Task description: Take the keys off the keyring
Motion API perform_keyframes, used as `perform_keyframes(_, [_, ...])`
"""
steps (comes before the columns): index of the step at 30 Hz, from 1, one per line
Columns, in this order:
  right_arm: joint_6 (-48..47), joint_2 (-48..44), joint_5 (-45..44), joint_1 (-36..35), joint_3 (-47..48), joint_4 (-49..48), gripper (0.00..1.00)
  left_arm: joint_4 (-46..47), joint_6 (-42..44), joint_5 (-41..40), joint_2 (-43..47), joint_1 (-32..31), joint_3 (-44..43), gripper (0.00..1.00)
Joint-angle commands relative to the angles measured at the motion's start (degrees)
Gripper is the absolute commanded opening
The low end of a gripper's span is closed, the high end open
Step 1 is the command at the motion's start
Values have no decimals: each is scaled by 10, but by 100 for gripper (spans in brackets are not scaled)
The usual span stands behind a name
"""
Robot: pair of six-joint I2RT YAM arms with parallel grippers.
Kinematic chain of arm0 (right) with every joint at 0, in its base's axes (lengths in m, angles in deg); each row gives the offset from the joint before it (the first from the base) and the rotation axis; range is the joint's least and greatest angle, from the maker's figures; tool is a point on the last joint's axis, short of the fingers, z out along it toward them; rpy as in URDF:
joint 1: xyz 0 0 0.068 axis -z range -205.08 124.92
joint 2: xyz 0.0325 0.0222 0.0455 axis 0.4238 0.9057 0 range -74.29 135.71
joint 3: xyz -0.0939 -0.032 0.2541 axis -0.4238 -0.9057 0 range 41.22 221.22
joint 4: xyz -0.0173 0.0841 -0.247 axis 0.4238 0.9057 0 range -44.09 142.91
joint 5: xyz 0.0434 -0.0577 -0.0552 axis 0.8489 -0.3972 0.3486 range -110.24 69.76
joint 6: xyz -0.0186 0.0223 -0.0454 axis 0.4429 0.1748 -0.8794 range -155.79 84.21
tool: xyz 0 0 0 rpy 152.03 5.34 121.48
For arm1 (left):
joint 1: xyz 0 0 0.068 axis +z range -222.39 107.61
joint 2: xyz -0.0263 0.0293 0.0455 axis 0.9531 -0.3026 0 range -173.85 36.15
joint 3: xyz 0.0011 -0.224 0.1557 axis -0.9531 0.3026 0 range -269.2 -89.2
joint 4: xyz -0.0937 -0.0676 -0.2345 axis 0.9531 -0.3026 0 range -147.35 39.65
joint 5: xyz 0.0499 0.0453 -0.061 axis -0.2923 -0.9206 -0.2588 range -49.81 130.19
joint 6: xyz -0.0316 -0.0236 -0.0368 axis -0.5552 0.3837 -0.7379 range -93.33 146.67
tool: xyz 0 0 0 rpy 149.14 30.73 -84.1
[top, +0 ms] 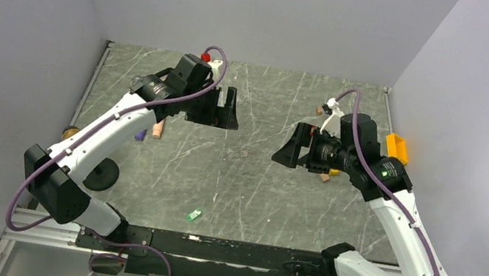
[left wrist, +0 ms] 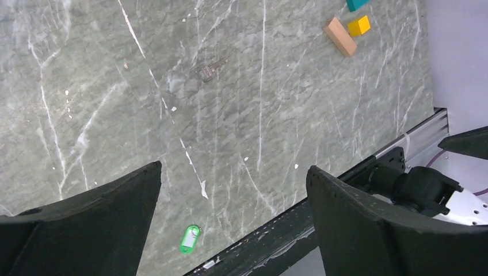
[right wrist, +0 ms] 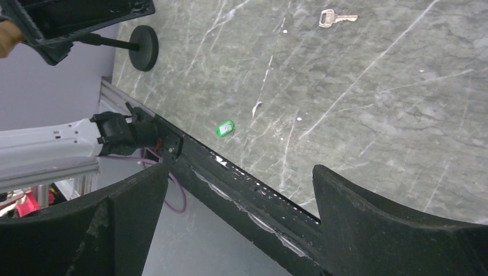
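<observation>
Grey marble table carries a green tag and a key, well apart; left tool and right tool hang wide open, empty.

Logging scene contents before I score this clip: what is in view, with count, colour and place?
key: one, silver, flat on mid-table, apart from the tag
key tag: one, bright green, near the table's front edge
tan block, yellow block, teal block: one each, grouped on the table's right side
purple block, pinkish block: one each, under the left arm
bin: one, orange-yellow, right edge
stand base: one, black, round, near left
table: one, grey-green marble
left gripper: black, open, empty, above the table
right gripper: black, open, empty, above the table
</observation>
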Motion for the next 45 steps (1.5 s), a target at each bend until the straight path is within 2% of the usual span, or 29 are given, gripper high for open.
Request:
perform_keyframes(1, [-13, -16, -42, -1, -14, -12, 100, 4, 4, -17, 14, 2, -3, 99])
perform_keyframes(7, [-22, -23, -55, -1, -31, -39, 100, 2, 19, -101, 59, 3, 49, 99])
perform_keyframes(9, [-24, -27, -54, -1, -38, -43, 100, 22, 32, -148, 91, 3, 88, 99])
perform_keyframes(13, [-28, -29, -48, -1, -48, -47, 100, 120, 78, -202, 191, 19, 223, 99])
perform_keyframes(18, [-44, -18, -51, -2, -34, -37, 100, 242, 121, -252, 314, 94, 394, 99])
perform_keyframes(24, [-47, -22, -52, -1, -34, -31, 100, 338, 140, -280, 361, 214, 502, 99])
perform_keyframes(29, [-44, -36, -48, -1, -42, -25, 100, 467, 175, -341, 362, 238, 591, 99])
perform_keyframes(34, [-43, -57, -49, -1, -47, -3, 100, 661, 237, -371, 324, 255, 678, 99])
perform_keyframes(38, [-27, -80, -42, -1, -58, -3, 100, 788, 300, -357, 253, 271, 701, 99])
perform_keyframes(42, [-14, -112, -58, -1, -73, -8, 100, 887, 309, -325, 190, 289, 711, 99])
perform_keyframes(45, [-2, -127, -67, -1, -78, -12, 100, 900, 309, -288, 149, 302, 689, 99])
